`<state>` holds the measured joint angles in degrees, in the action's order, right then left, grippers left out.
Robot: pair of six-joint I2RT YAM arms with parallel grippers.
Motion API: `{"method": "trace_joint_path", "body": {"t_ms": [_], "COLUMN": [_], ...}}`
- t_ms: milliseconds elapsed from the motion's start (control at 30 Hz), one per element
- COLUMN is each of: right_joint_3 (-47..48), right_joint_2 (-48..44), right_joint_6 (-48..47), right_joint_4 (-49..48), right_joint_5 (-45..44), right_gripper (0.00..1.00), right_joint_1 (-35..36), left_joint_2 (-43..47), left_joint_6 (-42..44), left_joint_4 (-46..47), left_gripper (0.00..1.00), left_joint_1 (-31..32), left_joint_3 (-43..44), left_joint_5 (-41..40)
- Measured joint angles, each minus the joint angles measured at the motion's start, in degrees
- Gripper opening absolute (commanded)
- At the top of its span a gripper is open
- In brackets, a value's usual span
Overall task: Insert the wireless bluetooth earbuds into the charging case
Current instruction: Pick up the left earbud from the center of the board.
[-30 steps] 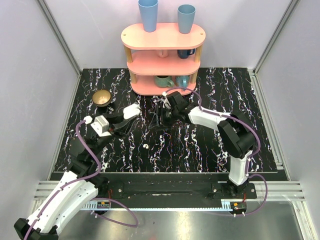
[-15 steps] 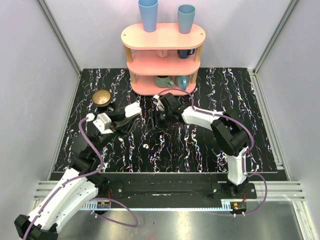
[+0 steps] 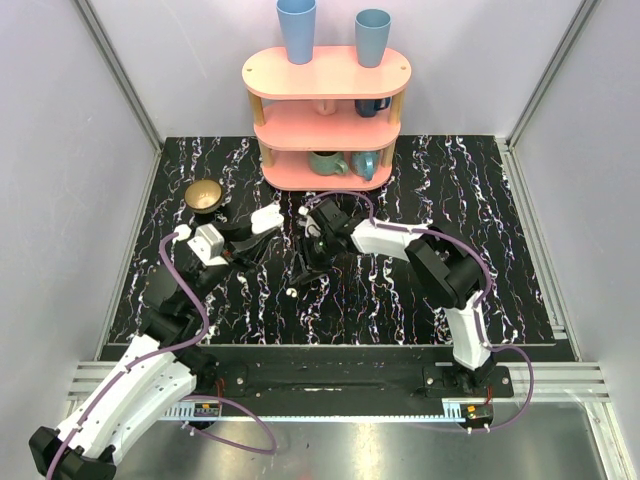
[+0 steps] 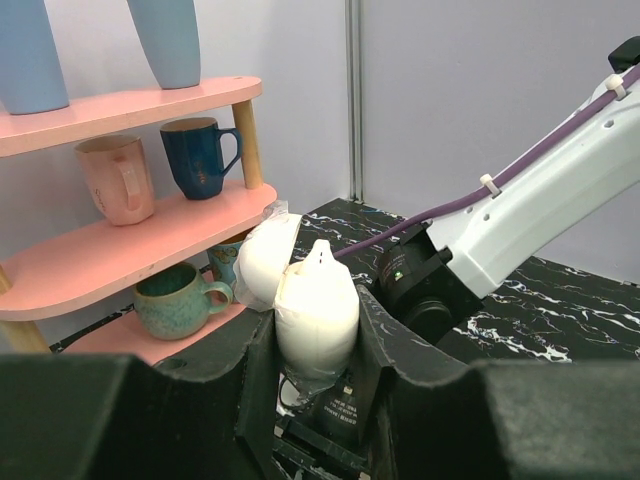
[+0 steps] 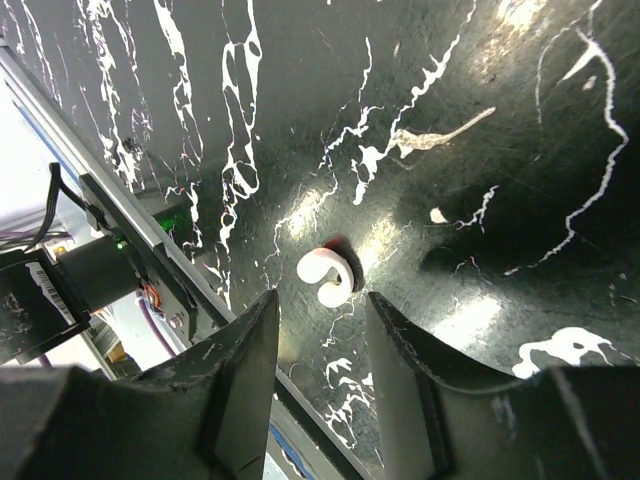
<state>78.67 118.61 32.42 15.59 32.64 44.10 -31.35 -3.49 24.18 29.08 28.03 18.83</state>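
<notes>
My left gripper [image 3: 256,232] is shut on the charging case [image 4: 315,305], a white rounded case held upright with its lid [image 4: 264,262] swung open to the left. From above, the case [image 3: 266,220] shows left of centre. One white earbud [image 5: 327,275] lies on the black marbled table [image 3: 470,200], just beyond the tips of my right gripper [image 5: 320,305]. That gripper is open, a finger on each side, and touches nothing. In the top view the earbud [image 3: 290,293] sits just below and left of the right gripper [image 3: 305,268].
A pink three-tier shelf [image 3: 327,72] stands at the back with mugs [image 4: 198,156] on its tiers and two blue cups [image 3: 297,28] on top. A bronze bowl [image 3: 204,195] sits at the back left. The right arm [image 4: 520,210] reaches close past the held case.
My right arm has swung left and toward the near edge, bringing its fingers down over the earbud, and its jaws have narrowed a little. The left gripper and case have hardly moved.
</notes>
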Motion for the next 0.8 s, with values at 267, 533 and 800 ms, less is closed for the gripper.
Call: {"method": "trace_joint_path", "body": {"t_ms": [267,533,800], "right_joint_3": [1.27,2.54,3.91], "right_joint_2": [0.59,0.59,0.92], "right_joint_6": [-1.16,-1.44,-1.29], "right_joint_4": [1.27,2.12,3.85], "right_joint_5": [-0.09,-0.24,-2.58], "right_gripper": [0.43,0.39,0.38], "right_joint_1": [1.62,3.45,5.62], "left_joint_2": [-0.61,-0.48,-0.11], "left_joint_6": [-0.24,-0.61,-0.61], "left_joint_4": [0.42,0.76,0.74], "left_gripper": [0.00,0.00,0.00], "left_joint_1": [0.00,0.00,0.00], "left_joint_3": [0.00,0.00,0.00], "left_joint_5": [-0.04,-0.55,-0.92]}}
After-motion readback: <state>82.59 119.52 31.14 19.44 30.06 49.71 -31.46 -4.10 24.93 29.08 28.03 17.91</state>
